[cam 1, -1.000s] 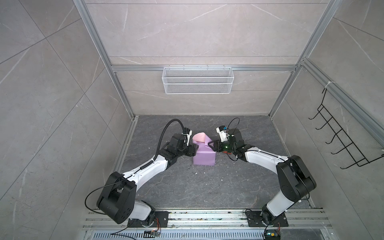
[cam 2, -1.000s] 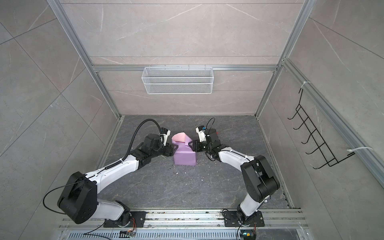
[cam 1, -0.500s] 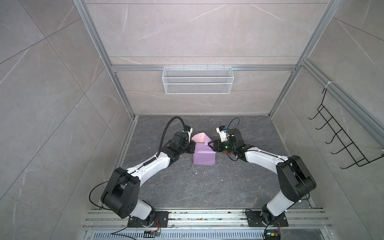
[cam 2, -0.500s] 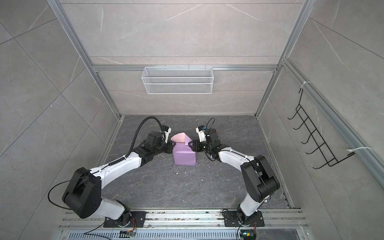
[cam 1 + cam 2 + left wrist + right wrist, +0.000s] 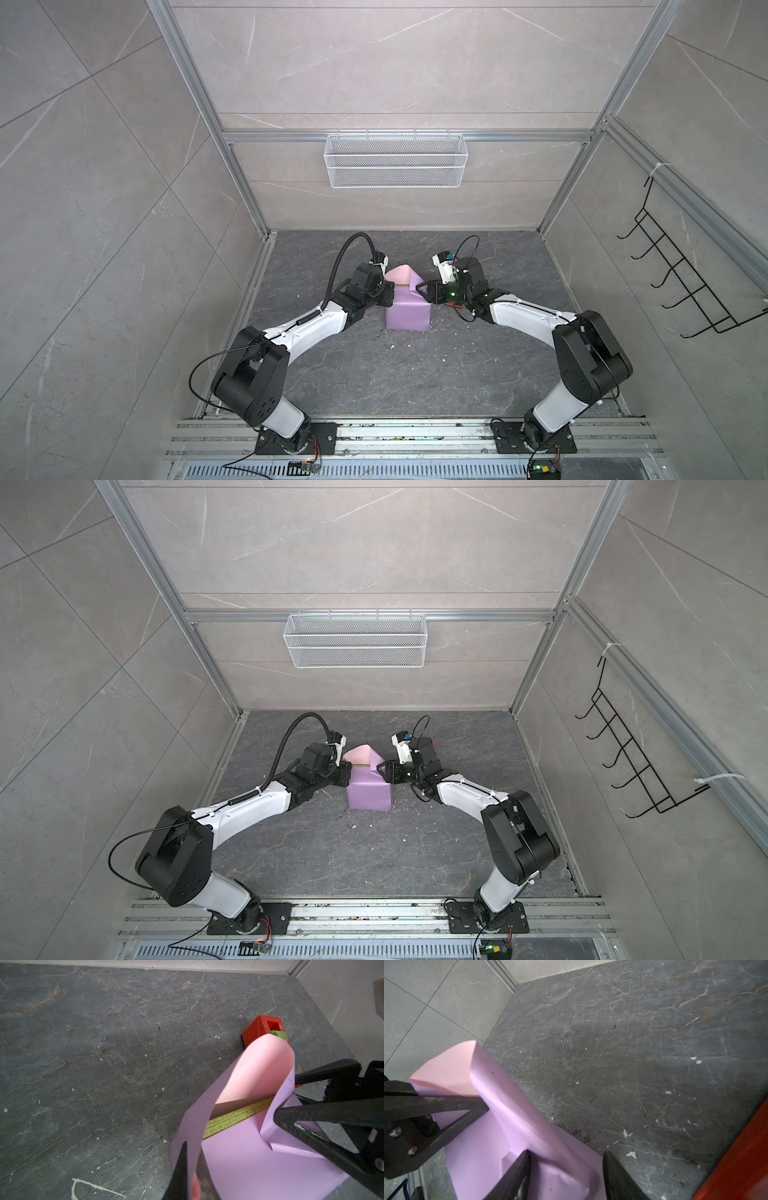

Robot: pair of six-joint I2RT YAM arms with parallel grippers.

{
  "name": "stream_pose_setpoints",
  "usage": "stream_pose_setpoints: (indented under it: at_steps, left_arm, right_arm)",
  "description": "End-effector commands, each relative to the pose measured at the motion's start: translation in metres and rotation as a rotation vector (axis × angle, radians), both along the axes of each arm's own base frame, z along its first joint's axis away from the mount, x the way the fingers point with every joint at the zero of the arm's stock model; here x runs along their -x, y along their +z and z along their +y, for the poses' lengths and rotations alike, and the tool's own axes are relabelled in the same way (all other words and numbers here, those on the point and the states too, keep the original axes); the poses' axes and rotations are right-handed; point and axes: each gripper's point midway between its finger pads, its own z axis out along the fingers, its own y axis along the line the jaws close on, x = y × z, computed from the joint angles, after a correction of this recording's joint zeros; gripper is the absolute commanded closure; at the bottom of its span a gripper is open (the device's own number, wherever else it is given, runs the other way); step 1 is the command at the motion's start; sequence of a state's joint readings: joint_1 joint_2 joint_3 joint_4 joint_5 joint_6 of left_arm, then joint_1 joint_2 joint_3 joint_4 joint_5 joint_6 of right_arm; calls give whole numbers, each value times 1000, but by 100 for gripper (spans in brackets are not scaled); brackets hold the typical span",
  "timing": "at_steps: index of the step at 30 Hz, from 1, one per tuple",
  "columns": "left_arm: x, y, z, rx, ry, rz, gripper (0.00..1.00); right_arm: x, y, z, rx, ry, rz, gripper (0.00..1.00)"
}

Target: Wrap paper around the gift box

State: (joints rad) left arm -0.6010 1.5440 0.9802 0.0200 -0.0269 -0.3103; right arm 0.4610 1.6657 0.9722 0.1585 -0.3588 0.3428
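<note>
Paper [image 5: 407, 316], lilac outside and pink inside, covers the gift box [image 5: 239, 1118] at the middle of the desk [image 5: 374, 374], with only a yellow-green strip of box showing. My left hand [image 5: 191, 1161] is pinched tight on the upright flap. My right hand [image 5: 566, 1176] stands half open, fingers astride the folded corner.

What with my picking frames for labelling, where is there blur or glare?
Left wrist view: the left tool and the paper it pinches blur near the lens; floor sharp. Right wrist view: right tool, red dispenser soft. Both top views: even light, no glare.
</note>
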Motion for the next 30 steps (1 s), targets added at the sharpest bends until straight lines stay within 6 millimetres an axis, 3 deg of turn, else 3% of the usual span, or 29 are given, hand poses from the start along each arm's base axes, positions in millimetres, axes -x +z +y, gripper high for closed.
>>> stream_pose_setpoints:
  at_steps: [1, 9, 14, 17, 21, 24, 27, 30]
  left_arm:
    - [-4, 5, -1, -18, 5, -5, 100]
    - [-2, 10, -4, -3, 1, -3, 100]
    - [10, 31, 1, 62, 3, -31, 52]
    - [21, 46, 11, 96, 6, -59, 39]
    - [35, 58, 45, 164, 77, -71, 33]
    - [36, 53, 69, 194, 157, -31, 32]
    - [29, 42, 76, 147, 196, 13, 32]
    - [19, 36, 67, 135, 173, 43, 32]
  right_arm:
    - [21, -39, -14, 108, 0, 112, 43]
    - [22, -40, -14, 109, 0, 114, 43]
    - [22, -41, -14, 110, 1, 114, 43]
    - [21, -41, -14, 109, 1, 113, 43]
    - [21, -40, -13, 107, 5, 111, 43]
    - [21, -40, -13, 107, 6, 111, 43]
    - [21, -40, -12, 102, 4, 112, 43]
    - [21, -40, -12, 98, 5, 112, 43]
